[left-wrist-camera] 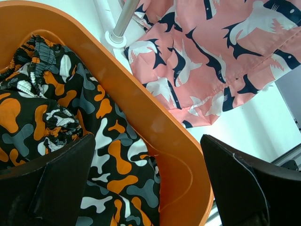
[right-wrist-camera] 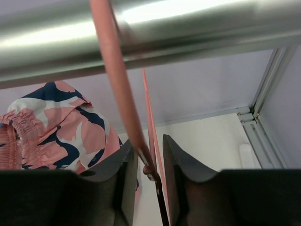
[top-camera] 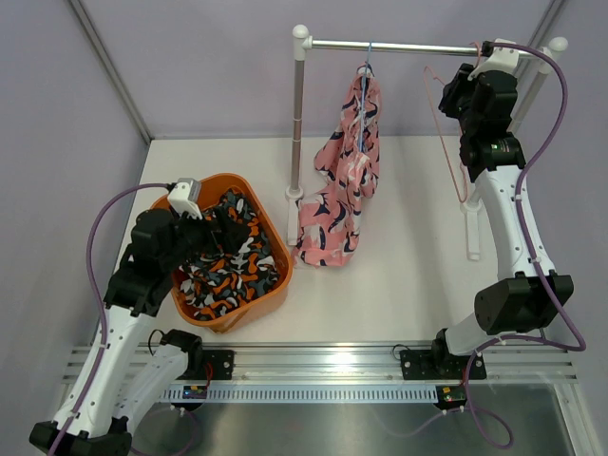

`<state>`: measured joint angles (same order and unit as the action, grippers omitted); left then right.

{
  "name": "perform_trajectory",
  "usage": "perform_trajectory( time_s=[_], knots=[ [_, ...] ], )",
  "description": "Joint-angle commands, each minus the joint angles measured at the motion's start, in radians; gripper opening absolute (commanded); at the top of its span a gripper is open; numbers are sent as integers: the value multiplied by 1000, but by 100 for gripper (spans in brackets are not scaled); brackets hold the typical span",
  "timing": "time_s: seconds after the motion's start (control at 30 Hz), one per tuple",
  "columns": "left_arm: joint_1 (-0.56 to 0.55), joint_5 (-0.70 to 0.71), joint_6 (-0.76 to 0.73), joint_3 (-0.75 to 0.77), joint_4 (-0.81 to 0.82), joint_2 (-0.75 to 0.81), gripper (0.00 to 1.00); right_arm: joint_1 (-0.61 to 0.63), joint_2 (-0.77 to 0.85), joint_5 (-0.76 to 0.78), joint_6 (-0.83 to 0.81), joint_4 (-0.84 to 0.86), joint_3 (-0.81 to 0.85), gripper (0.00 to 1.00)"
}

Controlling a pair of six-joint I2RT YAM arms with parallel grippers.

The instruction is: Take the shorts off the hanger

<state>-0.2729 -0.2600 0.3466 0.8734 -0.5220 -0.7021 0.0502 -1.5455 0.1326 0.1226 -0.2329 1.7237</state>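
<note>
Now the pink shorts (top-camera: 344, 180) hang straight down from the rail (top-camera: 399, 46), left of the right claw (right-wrist-camera: 146, 155) — the nearer one, a little open around an empty hanger (right-wrist-camera: 117, 94). The left claw (left-wrist-camera: 146, 141), spread wide, hovers over the basket (top-camera: 275, 237).

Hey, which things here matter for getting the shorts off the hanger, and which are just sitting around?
Part of the job:
pink shorts, hanging on the blue hanger
camouflage shorts, in the orange basket
empty pink hanger, hooked on the rail

Just there:
rack posts
white table
</note>
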Motion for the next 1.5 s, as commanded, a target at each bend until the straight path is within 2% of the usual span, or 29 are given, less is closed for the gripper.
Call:
perform_trajectory(
  time_s=[0.0,0.03,0.1,0.37,0.57,0.67,0.87,1.1,1.2,1.47],
  knots=[
    [-5,8,-18,-4,45,23,99,-7,50,24,31,-12,7,38],
    [-5,8,-17,-4,45,23,99,-6,53,25,32,-17,16,44],
    [-5,11,-18,-8,45,32,99,-6,65,28,43,-42,22,48],
    [-5,5,-20,-17,47,42,99,-6,156,70,110,-118,27,58],
    [-5,5,-21,-20,48,53,99,-4,246,73,184,-210,34,59],
    [-5,4,-20,-20,50,55,99,40,266,33,201,-247,59,58],
    [-5,7,-21,-22,48,58,99,319,190,173,121,-299,184,59],
    [-5,8,-23,-25,50,58,99,494,9,243,68,-286,309,59],
    [-5,11,-23,-27,50,59,99,556,-60,338,16,-241,338,59],
    [-5,11,-26,-33,48,61,99,563,-156,449,-31,-145,370,60]
  ],
)
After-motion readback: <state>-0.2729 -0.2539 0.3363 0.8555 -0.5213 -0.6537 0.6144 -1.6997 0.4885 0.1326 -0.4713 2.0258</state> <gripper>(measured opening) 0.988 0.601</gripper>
